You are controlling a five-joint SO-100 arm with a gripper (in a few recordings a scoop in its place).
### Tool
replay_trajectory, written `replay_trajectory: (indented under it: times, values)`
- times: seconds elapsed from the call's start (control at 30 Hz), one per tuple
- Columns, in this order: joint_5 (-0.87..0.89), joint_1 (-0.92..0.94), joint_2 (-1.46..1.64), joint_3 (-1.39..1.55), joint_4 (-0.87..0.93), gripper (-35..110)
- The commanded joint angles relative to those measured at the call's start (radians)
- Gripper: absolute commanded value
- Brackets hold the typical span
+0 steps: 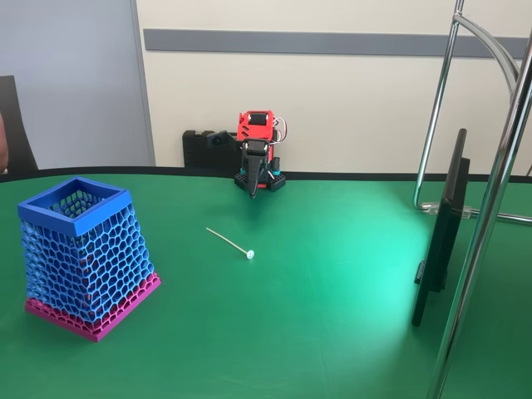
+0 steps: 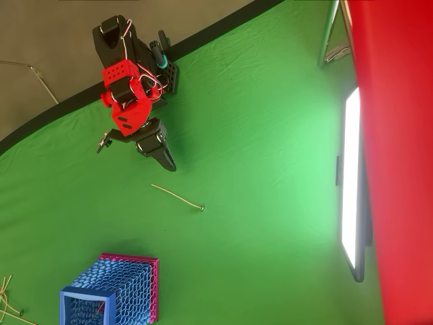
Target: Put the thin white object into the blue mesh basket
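Note:
The thin white object (image 1: 229, 242) (image 2: 177, 196) lies flat on the green table, its tiny rounded tip toward the front in the fixed view. The blue mesh basket (image 1: 91, 266) (image 2: 125, 284) stands upright with a magenta base at the front left of the fixed view. It is well apart from the stick. My red and black arm is folded at the table's back edge. Its gripper (image 1: 252, 193) (image 2: 170, 166) points down with the black fingers together, holding nothing. In the overhead view the tip hangs a short way above the stick's plain end.
A thin dark monitor (image 1: 440, 241) (image 2: 352, 183) stands on edge at the right, beside chrome stand tubes (image 1: 490, 208). A black box (image 1: 204, 150) sits behind the arm's base. A few loose thin sticks (image 2: 7, 298) lie at the overhead view's lower left corner.

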Motion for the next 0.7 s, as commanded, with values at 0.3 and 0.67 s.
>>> replay_trajectory:
  times: [0.3, 0.67]
  values:
    - [0.086, 0.005, -0.270, -0.166, -0.097, 1]
    - [0.291, 0.015, -0.704, -0.503, -0.112, 1]
